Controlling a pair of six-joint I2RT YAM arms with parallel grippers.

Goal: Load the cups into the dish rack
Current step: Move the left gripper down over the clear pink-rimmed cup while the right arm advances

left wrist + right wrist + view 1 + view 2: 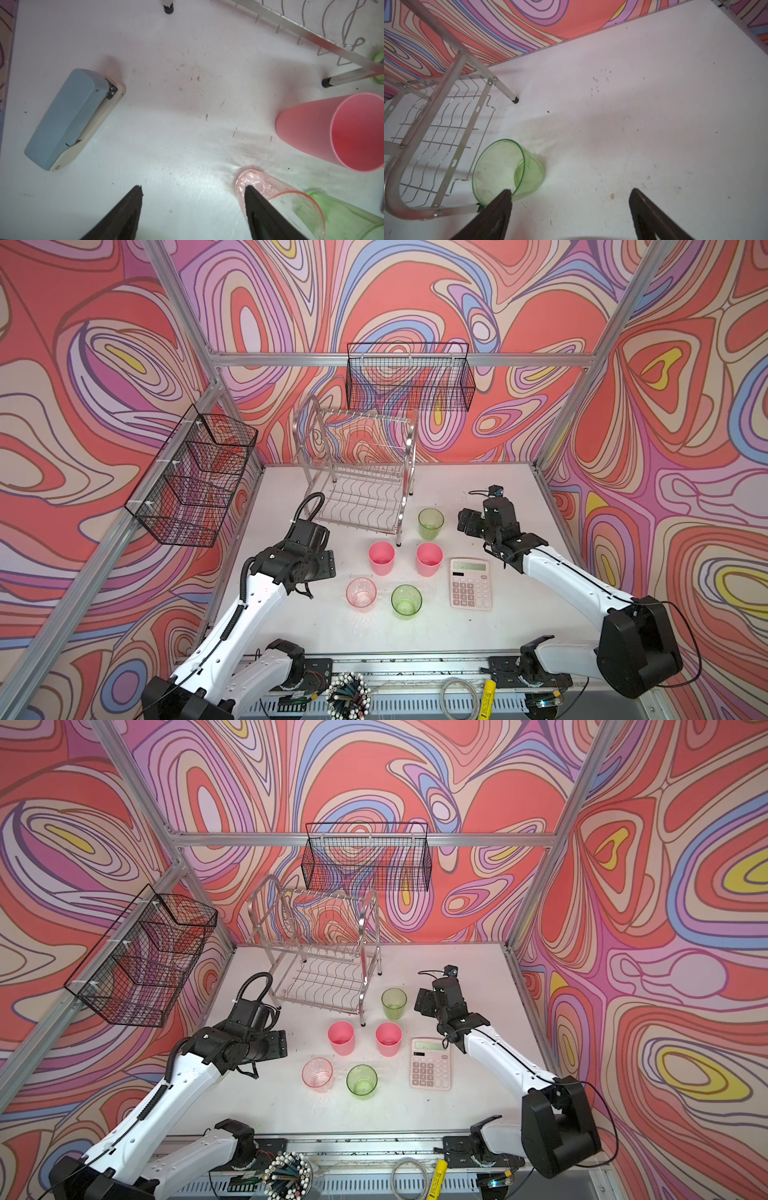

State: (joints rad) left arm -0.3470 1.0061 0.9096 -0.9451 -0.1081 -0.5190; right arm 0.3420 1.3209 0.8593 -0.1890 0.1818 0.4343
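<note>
**A:** How far along is the loading?

**B:** It looks not yet begun. The shiny silver two-tier wire dish rack stands at the back of the white table with both tiers bare. All five cups stand upright on the table in front of it. The far translucent green plastic tumbler is just beside the rack's front foot. The left opaque pink plastic tumbler and the right opaque pink plastic tumbler come next. Nearest are the clear pinkish ribbed plastic tumbler and the near translucent green plastic tumbler.

**A:** And the grippers?

**B:** Both are spread and hold nothing. The left gripper has only bare table between its fingers, and the ribbed tumbler sits outside the gap, by one finger. The right gripper hangs likewise beside the far green tumbler. So I judge all five cups are left to load.

**A:** Any writing?

**B:** Nothing I can read. The pale pink desk calculator has keys and a display too small to make out. The blue-and-cream stapler shows no brand. The yellow tube at the front edge carries dark print, but it is illegible.
</note>
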